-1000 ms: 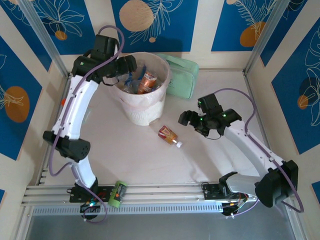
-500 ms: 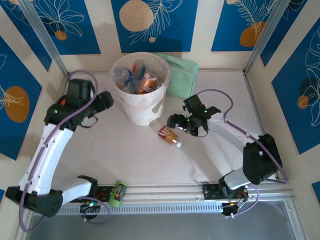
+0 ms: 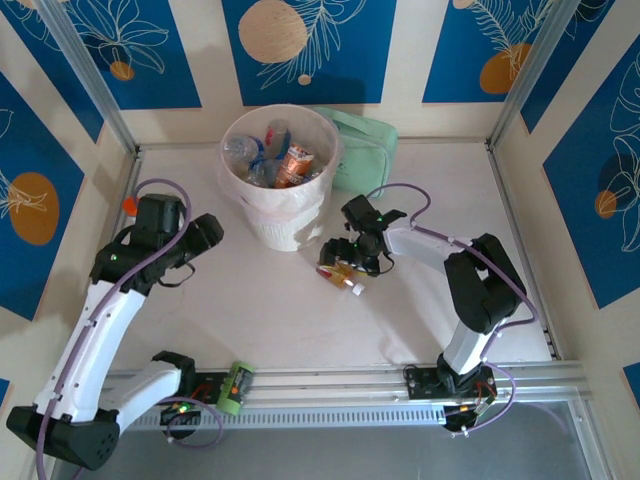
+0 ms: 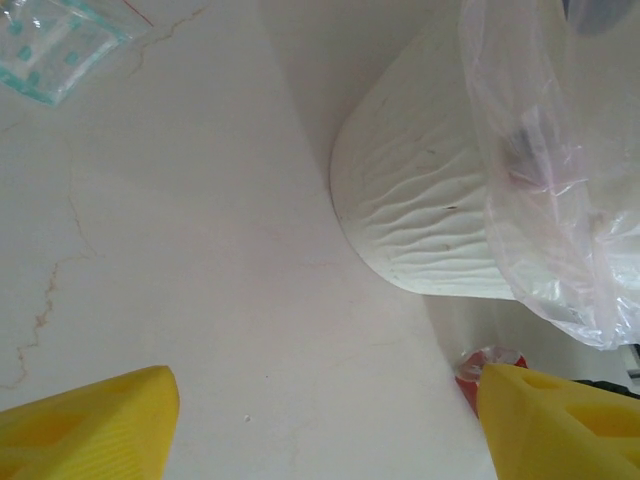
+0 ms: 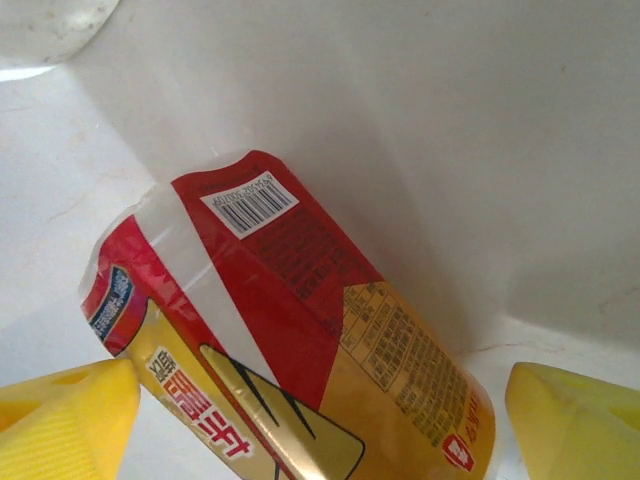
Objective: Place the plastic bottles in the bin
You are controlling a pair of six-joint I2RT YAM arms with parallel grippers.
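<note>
Right pincer (image 5: 322,372) is standing open, its fingers straddling one plastic bottle (image 5: 300,330). The bottle, red-and-gold labelled with a barcode, is lying on the white surface (image 3: 260,310) just right of the bin (image 3: 290,228). Left pincer (image 4: 325,400) is gaping empty, left of the bin. Inside the bin, several bottles (image 3: 295,162) are lying jumbled, too tangled to count.
</note>
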